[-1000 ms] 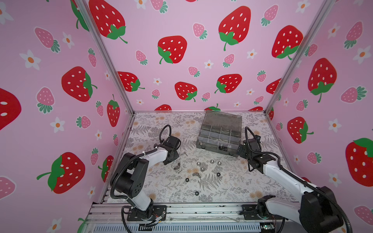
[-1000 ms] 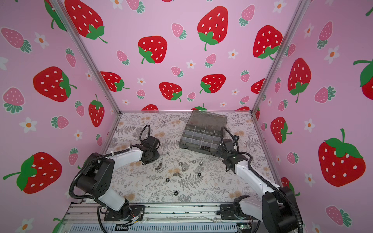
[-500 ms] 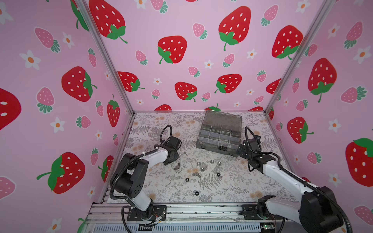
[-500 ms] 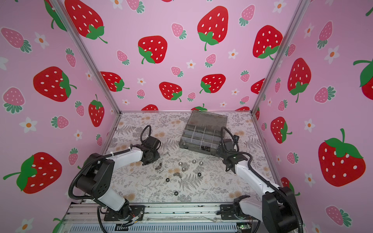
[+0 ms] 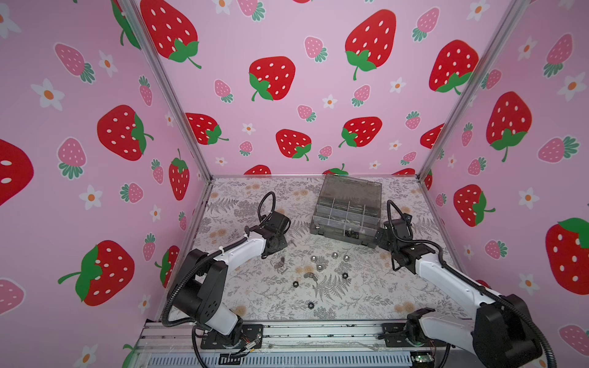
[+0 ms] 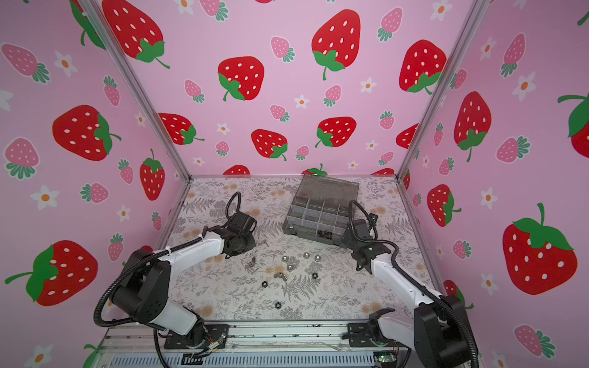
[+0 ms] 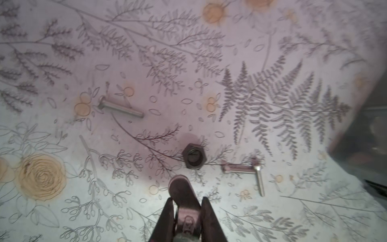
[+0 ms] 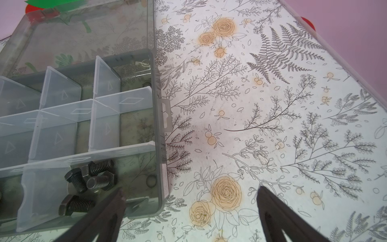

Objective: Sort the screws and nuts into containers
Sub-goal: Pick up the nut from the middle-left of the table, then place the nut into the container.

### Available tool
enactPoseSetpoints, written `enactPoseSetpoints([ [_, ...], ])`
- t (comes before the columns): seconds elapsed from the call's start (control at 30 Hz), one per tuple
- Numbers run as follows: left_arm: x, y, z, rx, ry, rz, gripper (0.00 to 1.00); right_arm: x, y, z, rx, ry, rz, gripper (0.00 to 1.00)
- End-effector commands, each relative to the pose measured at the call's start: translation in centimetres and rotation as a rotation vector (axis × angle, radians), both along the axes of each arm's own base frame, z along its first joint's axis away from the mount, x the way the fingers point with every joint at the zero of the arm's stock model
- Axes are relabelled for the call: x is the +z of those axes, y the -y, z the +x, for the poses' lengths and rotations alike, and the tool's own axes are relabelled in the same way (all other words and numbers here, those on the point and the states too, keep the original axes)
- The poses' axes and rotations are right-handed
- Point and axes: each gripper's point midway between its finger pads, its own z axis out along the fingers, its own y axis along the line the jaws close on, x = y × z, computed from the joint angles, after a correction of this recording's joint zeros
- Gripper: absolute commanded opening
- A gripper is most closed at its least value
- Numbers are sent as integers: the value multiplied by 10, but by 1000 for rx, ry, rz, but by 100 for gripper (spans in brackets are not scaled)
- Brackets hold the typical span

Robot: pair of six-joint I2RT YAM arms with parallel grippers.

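Wing nut (image 7: 181, 188) sits pinched in the narrow left gripper (image 7: 187, 199), presumably bound for the organiser box (image 5: 328, 230); right gripper (image 8: 191, 190) hangs wide open beside the black bolts (image 8: 90, 184) there

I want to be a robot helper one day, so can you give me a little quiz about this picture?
1. True or false: the smoky grey plastic organiser box has its lid shut.
2. What lies in the corner compartment by the right claw? A) short black metal bolts B) silver wing nuts C) nothing
3. Fill in: the ___ claw stands wide open.
Key: 1 false, the lid is open. 2 A. 3 right.
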Motion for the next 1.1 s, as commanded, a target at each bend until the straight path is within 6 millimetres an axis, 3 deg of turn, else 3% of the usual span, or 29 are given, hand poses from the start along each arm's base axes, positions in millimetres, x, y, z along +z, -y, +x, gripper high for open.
enactPoseSetpoints([
  [0.0, 33, 33, 24, -102, 94, -32, 8, 11, 3, 3, -32, 32, 20, 100],
  [0.3, 62, 152, 64, -366, 183, -135, 8, 15, 5, -1, -42, 52, 32, 100],
  [0.47, 59, 206, 78, -478, 176, -155, 8, 21, 8, -3, -47, 64, 30, 100],
  [0.57, 51, 222, 85, -506, 164, -157, 8, 23, 9, -4, -48, 71, 28, 100],
  [0.83, 29, 236, 91, -524, 121, -161, 10, 24, 11, -4, -56, 76, 26, 100],
  [0.93, 24, 237, 93, -526, 117, -153, 19, 23, 10, -4, -54, 76, 29, 100],
  [1.07, 29, 238, 92, -537, 127, -156, 38, 23, 9, -3, -51, 78, 31, 100],
])
